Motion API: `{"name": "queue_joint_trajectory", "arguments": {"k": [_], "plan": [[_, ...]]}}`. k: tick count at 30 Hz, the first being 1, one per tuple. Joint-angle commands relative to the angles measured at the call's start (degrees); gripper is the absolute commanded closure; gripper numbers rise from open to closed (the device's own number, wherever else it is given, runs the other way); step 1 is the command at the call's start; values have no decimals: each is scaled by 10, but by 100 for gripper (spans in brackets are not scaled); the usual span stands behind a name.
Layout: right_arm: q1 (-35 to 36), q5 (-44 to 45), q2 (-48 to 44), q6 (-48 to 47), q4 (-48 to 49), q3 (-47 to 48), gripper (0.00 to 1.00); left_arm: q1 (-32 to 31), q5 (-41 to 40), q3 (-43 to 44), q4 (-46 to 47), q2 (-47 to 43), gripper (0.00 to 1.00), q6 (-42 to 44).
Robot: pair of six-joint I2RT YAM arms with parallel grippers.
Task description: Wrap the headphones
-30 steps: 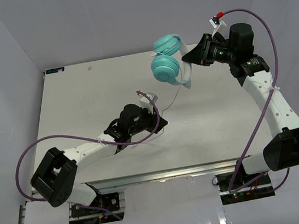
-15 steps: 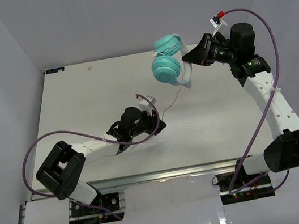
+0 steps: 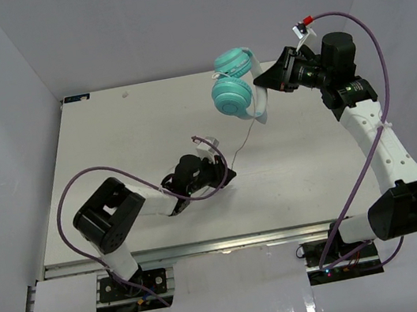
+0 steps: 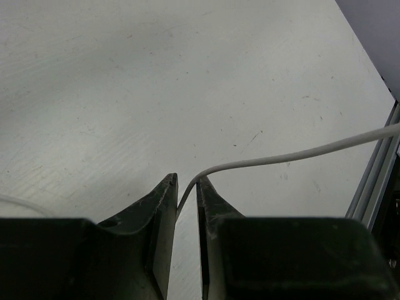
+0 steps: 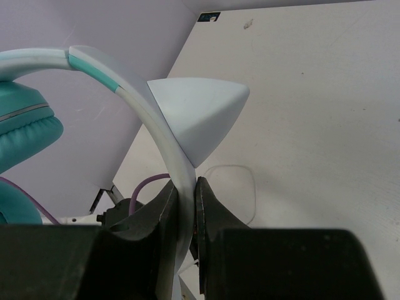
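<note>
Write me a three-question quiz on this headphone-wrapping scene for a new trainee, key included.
1. Multiple choice: the right gripper is shut on which part of the headphones?
A. an earcup
B. the headband
C. the plug
2. Short answer: what runs between the fingers of the left gripper?
3. True or false: the left gripper is holding an earcup.

Key
1. B
2. The thin white cord
3. False
</note>
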Motion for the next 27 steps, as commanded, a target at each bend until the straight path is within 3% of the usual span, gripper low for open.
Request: {"name": "queue_joint_trajectory", "arguments": {"k": [1,18,27], "plan": [[-3,-19,-25,25,48,11,92,3,0,26,51,30,70,-10],[-3,-22,-21,26,51,9,92,-6,-35,42,100,99,67,-18],[-4,-33,-31,23,48,6,92,-2,-44,41,92,104,92,6]]}}
